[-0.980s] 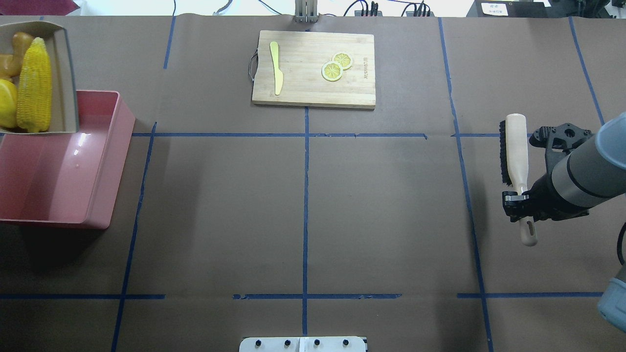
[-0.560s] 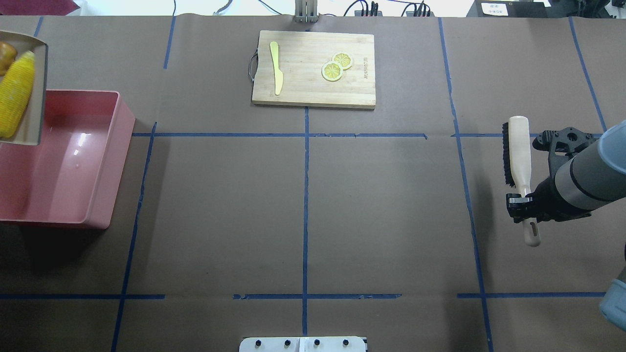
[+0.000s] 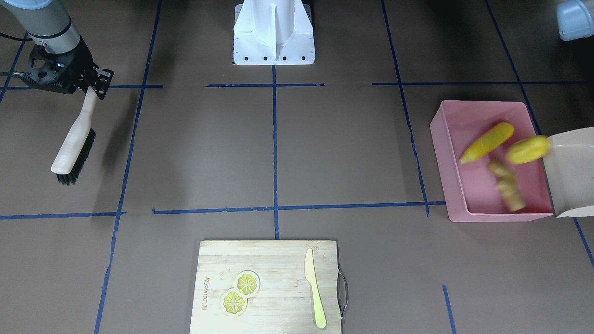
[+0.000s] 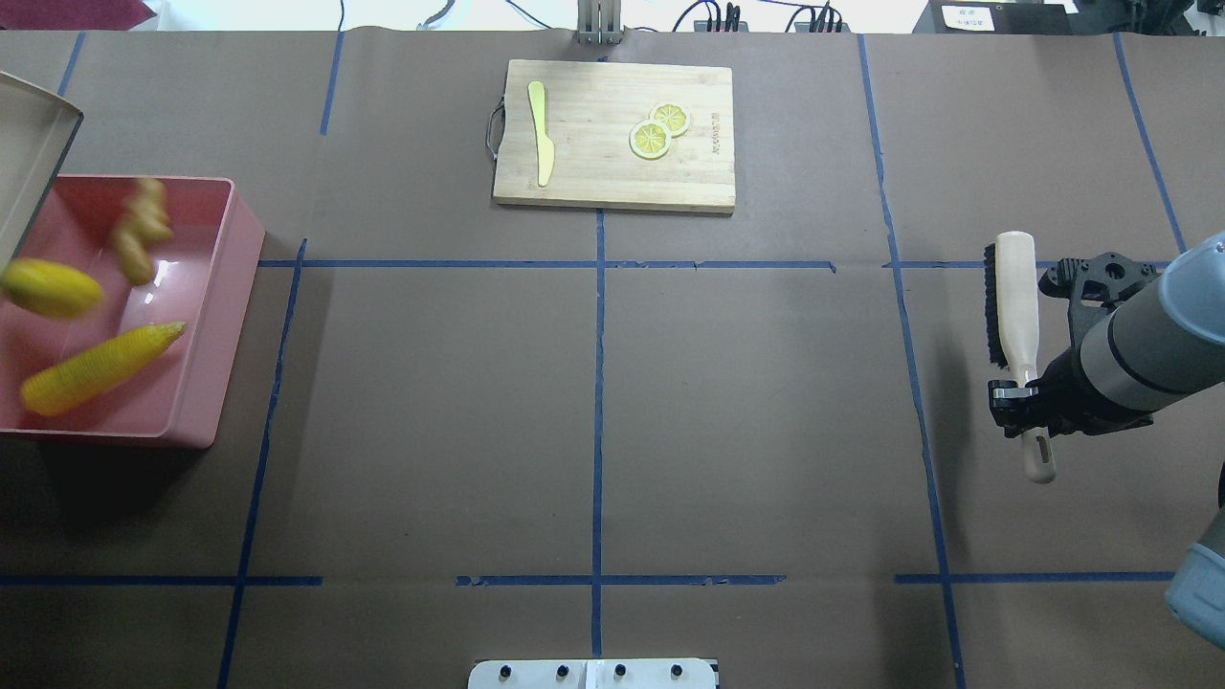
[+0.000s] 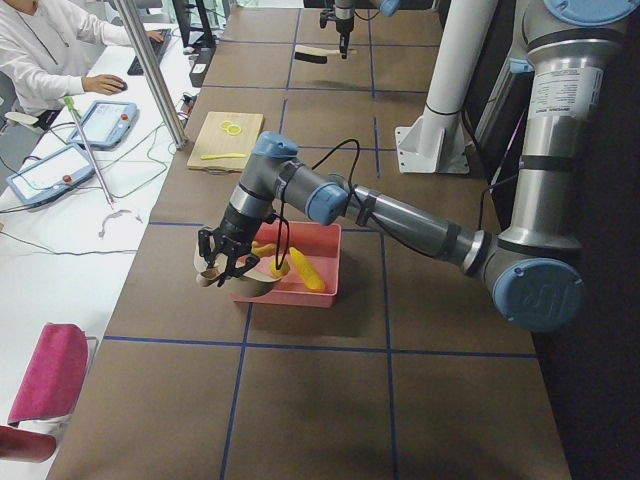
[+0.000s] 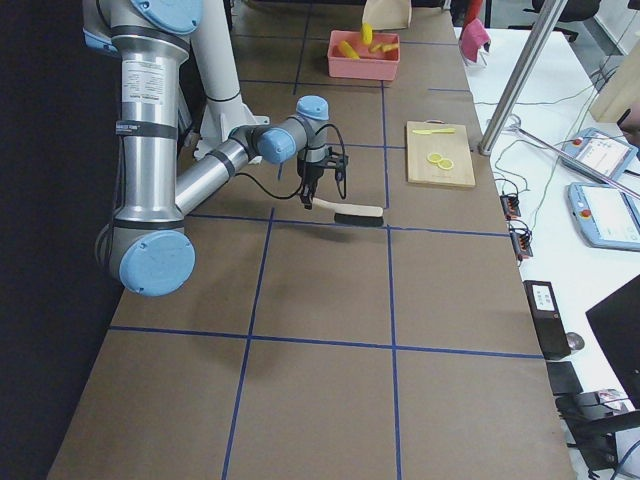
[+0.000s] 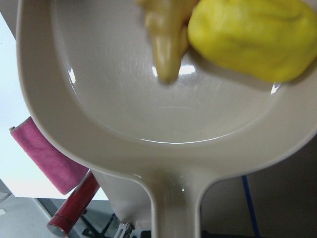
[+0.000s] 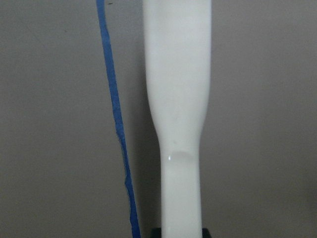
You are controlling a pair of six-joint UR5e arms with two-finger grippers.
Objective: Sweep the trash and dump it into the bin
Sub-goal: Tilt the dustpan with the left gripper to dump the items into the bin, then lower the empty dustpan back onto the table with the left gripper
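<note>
Table (image 4: 593,402): broad open room beside bin.
Bin (image 4: 228,287): on table's left side; corn (image 4: 100,368) and ginger (image 4: 139,234) blurred inside its walls.
Dustpan (image 4: 29,144): tipped over bin's outer rim.
Left tool (image 5: 222,258): clamped on dustpan handle.
Right tool (image 4: 1019,392): clamped on brush (image 4: 1016,297), well apart.
Lump (image 4: 50,289): blurred near outer rim; may bounce out.

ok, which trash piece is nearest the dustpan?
The rounded yellow lump, at the dustpan lip; corn cob and ginger root are further into the bin.

Brown table (image 4: 766,431) with blue tape lines (image 4: 598,402). On it, wooden cutting board (image 4: 593,172) well apart from jaws of right gripper (image 4: 1021,389), pink bin (image 4: 225,316) farther still.
</note>
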